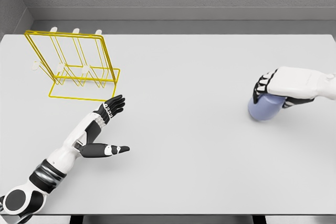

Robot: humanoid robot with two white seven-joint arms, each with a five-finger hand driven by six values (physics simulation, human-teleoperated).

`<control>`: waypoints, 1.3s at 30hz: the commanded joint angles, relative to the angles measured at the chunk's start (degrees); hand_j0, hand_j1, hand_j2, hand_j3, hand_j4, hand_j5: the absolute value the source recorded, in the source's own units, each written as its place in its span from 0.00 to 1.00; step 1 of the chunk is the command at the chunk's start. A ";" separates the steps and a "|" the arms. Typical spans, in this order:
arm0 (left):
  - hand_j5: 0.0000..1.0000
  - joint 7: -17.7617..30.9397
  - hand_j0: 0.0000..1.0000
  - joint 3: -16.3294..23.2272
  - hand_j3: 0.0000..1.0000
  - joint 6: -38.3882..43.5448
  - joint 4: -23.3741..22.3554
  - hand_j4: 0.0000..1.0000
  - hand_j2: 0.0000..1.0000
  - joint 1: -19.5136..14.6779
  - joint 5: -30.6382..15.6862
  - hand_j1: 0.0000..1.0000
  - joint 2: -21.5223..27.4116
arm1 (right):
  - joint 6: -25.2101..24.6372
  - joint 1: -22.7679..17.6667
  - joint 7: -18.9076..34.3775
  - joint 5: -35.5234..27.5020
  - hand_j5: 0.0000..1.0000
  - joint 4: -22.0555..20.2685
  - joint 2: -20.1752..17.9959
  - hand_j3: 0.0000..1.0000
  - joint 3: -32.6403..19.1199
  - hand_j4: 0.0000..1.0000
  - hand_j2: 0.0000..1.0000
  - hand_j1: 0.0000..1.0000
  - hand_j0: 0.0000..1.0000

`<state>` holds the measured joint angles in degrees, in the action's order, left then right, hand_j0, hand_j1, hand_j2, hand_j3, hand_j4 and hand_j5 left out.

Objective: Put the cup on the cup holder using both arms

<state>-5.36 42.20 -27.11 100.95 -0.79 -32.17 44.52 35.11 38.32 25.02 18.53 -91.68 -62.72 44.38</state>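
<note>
Two robot hands split the job: right robot hand [274, 88] clamps the cup [265, 107], far from the holder [73, 66]; left robot hand [111, 107], fingers spread and empty, waits just beside the holder to receive it.

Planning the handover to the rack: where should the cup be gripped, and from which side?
Grip the cup around its rounded body, from above and the right, as the right robot hand does. No handle shows, so the body is the only evident hold.

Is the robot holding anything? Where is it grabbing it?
Yes. The right hand is wrapped over the top of the cup, which sits on the table. The left hand is open and holds nothing.
</note>
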 commanded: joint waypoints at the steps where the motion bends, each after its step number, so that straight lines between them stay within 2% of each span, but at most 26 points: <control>1: 1.00 -0.01 1.00 -0.01 1.00 -0.04 0.04 1.00 1.00 0.00 0.00 1.00 0.05 | -0.11 0.09 0.03 -0.33 0.50 -0.34 0.49 0.50 0.01 0.50 0.50 0.50 0.50; 7: 1.00 -0.01 1.00 -0.01 1.00 0.04 0.04 1.00 1.00 0.00 0.00 1.00 0.05 | -0.11 1.49 0.82 -0.33 0.50 -0.78 2.95 0.50 0.09 0.50 0.50 0.50 0.50; 19: 1.00 -0.01 1.00 -0.01 1.00 0.04 0.04 1.00 1.00 0.00 0.00 1.00 0.05 | -0.11 1.49 -0.05 -2.80 0.51 -0.34 7.17 0.51 0.53 0.51 0.51 0.51 0.51; 22: 1.00 0.00 1.00 -0.01 1.00 0.04 0.04 1.00 1.00 0.00 0.00 1.00 0.13 | -0.11 1.67 0.03 -2.88 0.51 -0.34 7.35 0.51 1.50 0.51 0.51 0.51 0.51; 24: 1.00 0.00 1.00 -0.02 1.00 0.04 0.04 1.00 1.00 0.00 0.00 1.00 0.13 | -0.11 4.30 0.03 -2.88 0.51 -0.08 7.35 0.51 4.49 0.51 0.51 0.51 0.51; 39: 1.00 0.08 1.00 -0.10 1.00 0.04 0.04 1.00 1.00 0.00 0.00 1.00 0.40 | -0.11 7.91 2.76 -2.62 0.51 0.19 8.31 0.51 5.98 0.51 0.51 0.51 0.51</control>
<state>-5.30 42.11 -27.06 100.95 -0.79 -32.17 44.83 35.13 46.23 27.06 16.21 -91.47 -54.53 50.19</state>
